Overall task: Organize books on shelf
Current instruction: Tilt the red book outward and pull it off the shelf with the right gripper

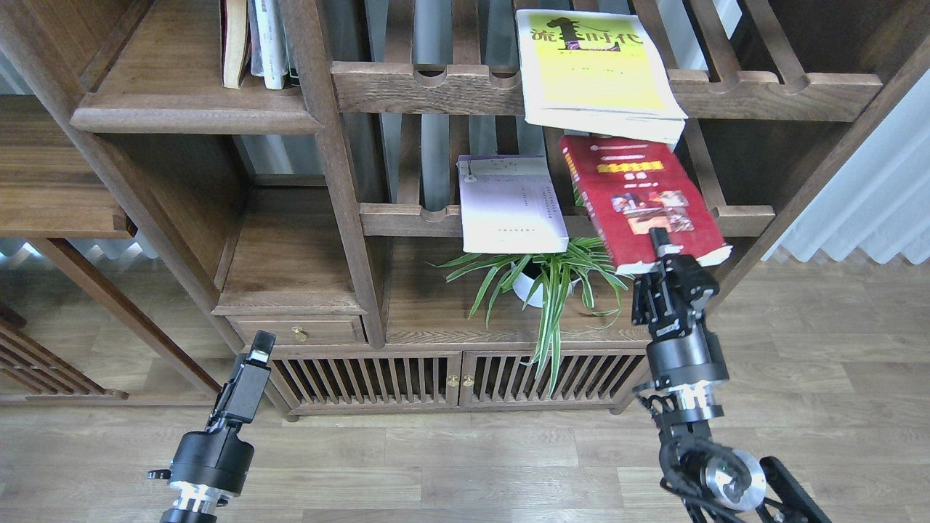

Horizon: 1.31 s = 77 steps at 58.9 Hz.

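Bookcase framing (330, 167) in dark-brown wood is filling most of the head view, standing on a pale plank floor (472, 472). Its solid shelf (182, 109) with the rounded moulded front edge is sitting at upper left and is carrying a few upright books (258, 43) at its right end. Two slatted racks are occupying the centre and right: an upper rack (436, 87) and a lower rack (407, 218), each with a notched front rail.

The yellow-green book (592, 73) with large black characters is lying on the upper rack, its near edge overhanging the rail. The dark red book (636, 200) is tilting out over the lower rack's right end, its far edge tucked just under the yellow-green book. The pale lavender-white book (508, 203) is lying on the lower rack to the left of the red one, overhanging its rail. A potted spider plant (545, 280) is standing on the cabinet top beneath both.

My right gripper (657, 247) is pinching the near edge of the dark red book, one finger lying on the cover. My left gripper (254, 356) is hanging low at lower left, well apart from every book; I cannot tell whether its fingers are spread or pressed together.
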Available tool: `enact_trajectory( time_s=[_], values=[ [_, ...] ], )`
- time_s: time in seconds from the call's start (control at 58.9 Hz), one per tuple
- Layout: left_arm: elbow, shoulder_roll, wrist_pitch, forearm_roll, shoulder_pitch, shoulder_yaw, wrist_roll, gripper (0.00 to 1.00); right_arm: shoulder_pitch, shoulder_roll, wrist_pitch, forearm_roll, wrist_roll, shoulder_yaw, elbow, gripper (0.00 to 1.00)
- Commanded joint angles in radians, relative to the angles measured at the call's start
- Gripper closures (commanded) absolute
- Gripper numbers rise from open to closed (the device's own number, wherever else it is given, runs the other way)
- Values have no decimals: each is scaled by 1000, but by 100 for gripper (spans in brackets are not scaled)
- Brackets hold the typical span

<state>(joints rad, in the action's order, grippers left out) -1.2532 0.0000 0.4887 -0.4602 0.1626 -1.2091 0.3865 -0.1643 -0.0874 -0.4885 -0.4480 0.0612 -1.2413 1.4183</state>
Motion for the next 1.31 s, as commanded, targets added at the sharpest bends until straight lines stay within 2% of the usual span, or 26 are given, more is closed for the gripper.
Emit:
enact_trajectory(
  time_s=[0.0, 0.544, 1.036, 1.291],
  values=[
    [0, 0, 0, 0, 0, 0, 0, 0, -15, -2, 0, 2, 0, 11, 7, 96],
    [5, 0, 0, 5, 0, 9, 8, 0, -81, -80, 0, 25, 0, 180, 77, 96],
    [-2, 0, 0, 84, -6, 56, 5, 0, -123, -104, 0, 57, -6, 224, 134, 97],
    [-5, 0, 0, 106, -28, 154, 3, 0, -146, -114, 0, 112, -12, 263, 172, 97]
  ],
)
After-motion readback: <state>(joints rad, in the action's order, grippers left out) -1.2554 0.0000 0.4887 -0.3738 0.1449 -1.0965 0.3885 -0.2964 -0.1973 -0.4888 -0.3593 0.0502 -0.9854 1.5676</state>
